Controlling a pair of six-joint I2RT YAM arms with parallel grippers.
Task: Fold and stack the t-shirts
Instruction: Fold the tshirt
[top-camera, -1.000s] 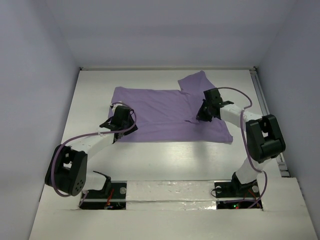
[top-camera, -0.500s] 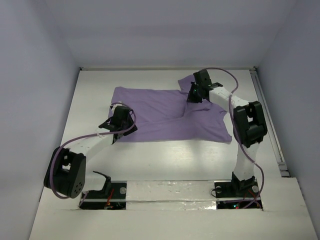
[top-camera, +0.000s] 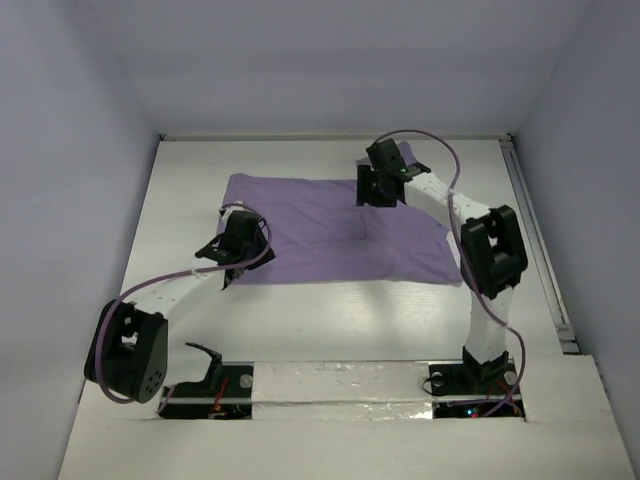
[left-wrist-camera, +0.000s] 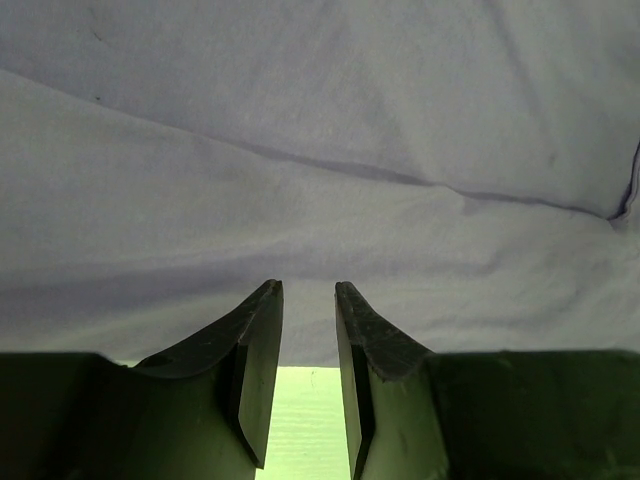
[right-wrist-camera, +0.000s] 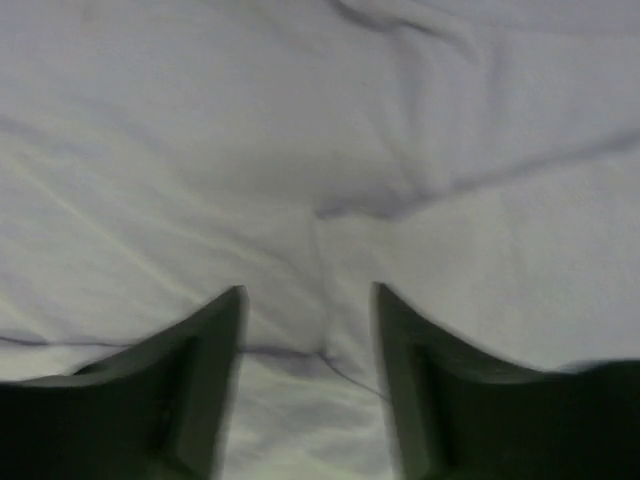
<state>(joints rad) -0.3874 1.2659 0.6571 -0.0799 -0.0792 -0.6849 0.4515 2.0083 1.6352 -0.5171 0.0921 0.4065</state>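
A white table (top-camera: 330, 320) carries a single lavender t-shirt (top-camera: 310, 225), spread flat, with bare tabletop showing on every side of it and the widest strip along its near edge. Two arms reach in over the shirt from that near side.

The right gripper (right-wrist-camera: 307, 295) hangs just above the shirt's far right part, beside the sleeve. Its jaws are wide apart and hold nothing, with only rumpled cloth below them. The left gripper (left-wrist-camera: 308, 290) sits low at the shirt's near left edge. Its jaws are parted by a narrow slot and nothing can be seen caught in it. Its tips lie over the hem, and tabletop shows behind them.

A crease (top-camera: 362, 222) crosses the shirt's right part under the right gripper. By the look of it, a flap has been turned in over the body, so one side fold looks laid and the other not yet made.

The main risk is to that loose flap: thin fabric this close to open fingers could snag on a tip as the gripper lifts, and be peeled back or dragged askew. At the left edge, a sideways move by the low-riding fingers could bunch the hem and skew the shirt for the next fold.
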